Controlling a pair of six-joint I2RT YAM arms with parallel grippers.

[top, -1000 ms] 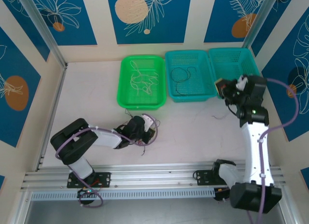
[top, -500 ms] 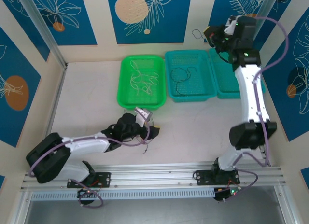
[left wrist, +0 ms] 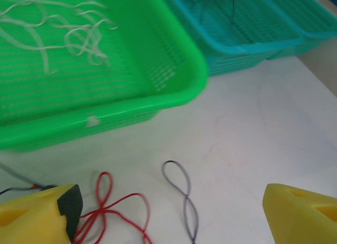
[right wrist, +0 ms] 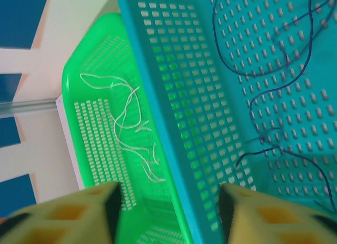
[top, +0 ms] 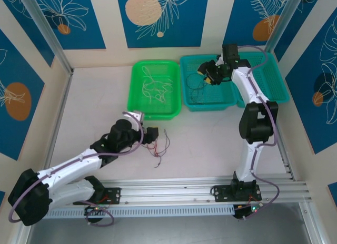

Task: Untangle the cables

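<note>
Since half a second ago the right gripper has come down from up by the back wall to just above the middle teal basket. The left gripper has drawn back a little from the loose cables. The red cables lie on the white table just beside the left gripper, untouched. In the left wrist view its yellow fingers stand wide apart, with red loops and a dark loop on the table between them. White cables lie in the green basket, and black cables in the middle teal one. The right gripper's fingers are parted over the middle teal basket and hold nothing.
</note>
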